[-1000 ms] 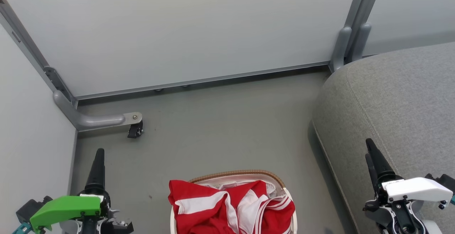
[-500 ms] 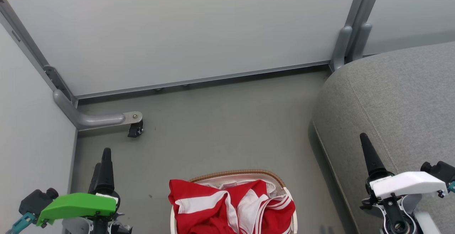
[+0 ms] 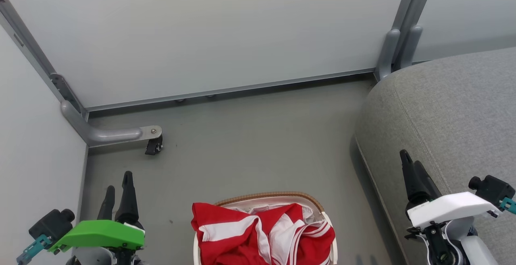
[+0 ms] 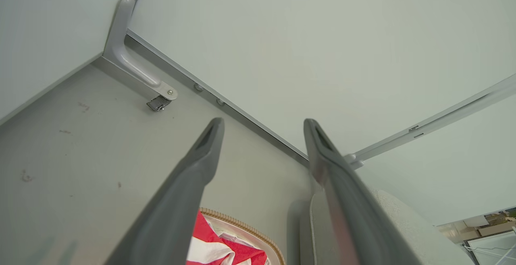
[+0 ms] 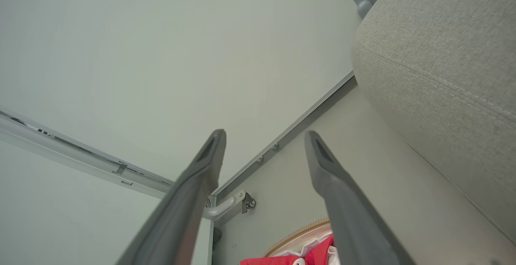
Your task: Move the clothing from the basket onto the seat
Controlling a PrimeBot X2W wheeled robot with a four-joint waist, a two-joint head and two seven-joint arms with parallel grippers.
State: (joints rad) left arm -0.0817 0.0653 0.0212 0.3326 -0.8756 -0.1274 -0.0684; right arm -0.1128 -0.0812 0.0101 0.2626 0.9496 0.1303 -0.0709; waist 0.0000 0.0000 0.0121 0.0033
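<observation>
Just now my left gripper (image 3: 119, 181), down at about 8 o'clock in the head view, has spread its two dark fingers a little further apart. A second ago they were already mostly open, and the gripper has also drifted a little toward the middle. It holds nothing and hangs over the floor (image 3: 250, 148), with the caster foot (image 3: 154, 146) of the partition out at 10 o'clock. At 6 o'clock sits the basket (image 3: 267, 196), and the clothing (image 3: 258, 232) lies heaped in it: red cloth with white stripes, one fold spilling over the rim on the 9 o'clock side, a bit of white liner (image 3: 258, 208) showing behind. The heap looks the same as it did a second ago. At 3 o'clock rises the seat (image 3: 451, 112), grey and rounded. My right gripper (image 3: 410, 159), at 4 o'clock against the seat's edge in that view, stands open and empty too, and it has slid slightly toward the basket. I read this as the very start: both grippers are readied, neither is near the cloth, and the next move should be a reach down and inward toward 6 o'clock, probably to pinch a raised fold of the heap.
</observation>
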